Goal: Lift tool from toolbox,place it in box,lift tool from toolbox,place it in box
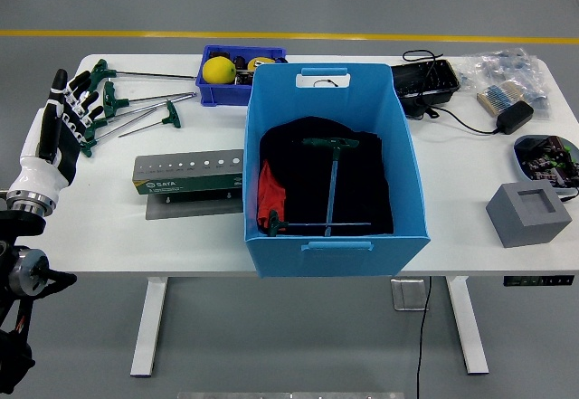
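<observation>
Left hand (61, 128), fingers spread and empty, hovers beside your remaining T-handle wrenches (136, 109); two already lie in the blue box (335, 87).

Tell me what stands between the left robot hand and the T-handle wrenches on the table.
Nothing visible: the left robot hand, fingers open, is right beside the T-handle wrenches at the table's far-left corner.

The one legible marking is the brand word "SATA", printed in pale letters at the left end of the front face of the grey tool holder (188, 178) lying on the white surface (118, 227); other print in view is too small to read
</observation>
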Robot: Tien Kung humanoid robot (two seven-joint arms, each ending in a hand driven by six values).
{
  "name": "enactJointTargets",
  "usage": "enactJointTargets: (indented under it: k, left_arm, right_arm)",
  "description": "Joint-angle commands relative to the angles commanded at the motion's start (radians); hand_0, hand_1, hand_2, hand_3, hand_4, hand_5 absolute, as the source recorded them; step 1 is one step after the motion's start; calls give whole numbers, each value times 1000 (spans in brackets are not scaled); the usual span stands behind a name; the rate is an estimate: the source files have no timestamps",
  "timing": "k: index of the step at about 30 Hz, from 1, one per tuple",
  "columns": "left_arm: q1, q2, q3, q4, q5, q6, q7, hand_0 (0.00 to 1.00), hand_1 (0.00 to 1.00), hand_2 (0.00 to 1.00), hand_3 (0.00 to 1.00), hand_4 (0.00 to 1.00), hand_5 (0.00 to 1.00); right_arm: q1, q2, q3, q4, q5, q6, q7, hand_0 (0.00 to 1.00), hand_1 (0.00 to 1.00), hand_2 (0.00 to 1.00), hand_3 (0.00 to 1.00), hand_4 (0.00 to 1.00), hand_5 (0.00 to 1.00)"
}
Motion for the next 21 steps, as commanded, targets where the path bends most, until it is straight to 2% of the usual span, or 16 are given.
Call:
enactJointTargets:
  k: [21]
  left_arm:
    - [-1, 2, -3, 5, 2, -4, 3, 898, 952, 994, 890, 938, 998]
  right_arm:
    - [-1, 6, 0, 0, -15, 0, 0, 738, 747, 791, 674, 893, 785]
